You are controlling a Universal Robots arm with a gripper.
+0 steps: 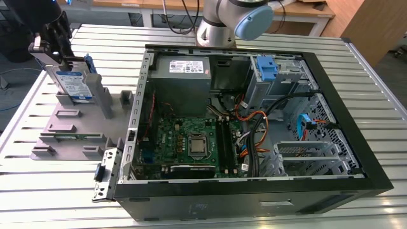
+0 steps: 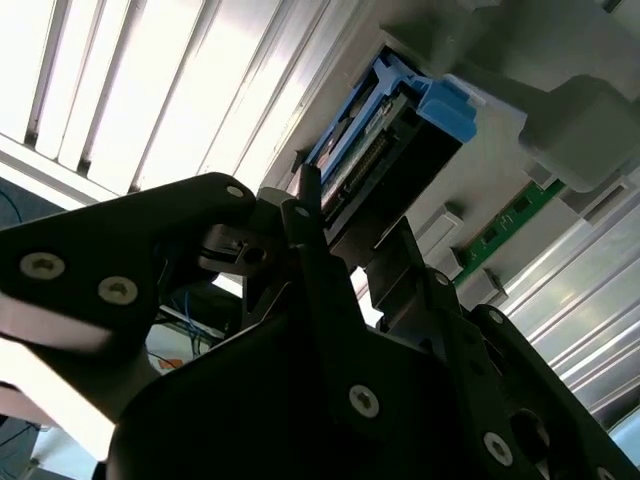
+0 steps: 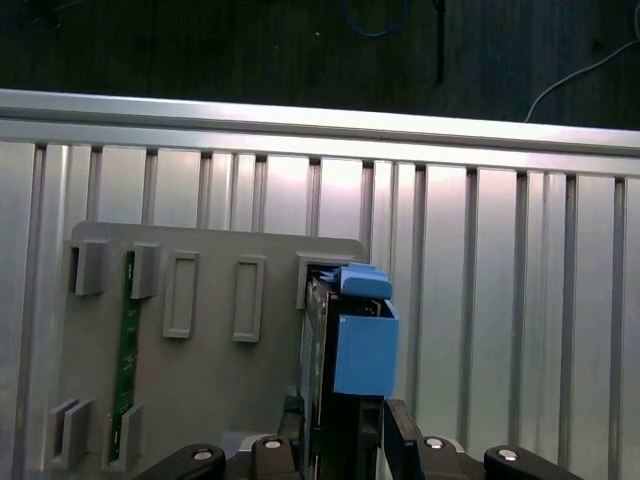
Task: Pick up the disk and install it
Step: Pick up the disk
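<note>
Gripper [image 3: 340,430] points downward, fingers clamped on the upright disk [image 1: 75,85] at the grey stand [image 1: 83,121].

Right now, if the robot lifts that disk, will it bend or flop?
Probably stiff: the disk looks like a flat metal slab in a blue frame. Being metal, likely heavy for its size. Standing on edge in the stand, it could tip if pushed sideways.

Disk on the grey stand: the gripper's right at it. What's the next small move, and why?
Probably a short, straight lift, once the clamp is confirmed. The disk stands upright in a slot of the grey stand, with the gripper straddling its upper edge; whether it has clamped I cannot tell. Sideways motion would likely catch the disk on the slot's walls.
</note>
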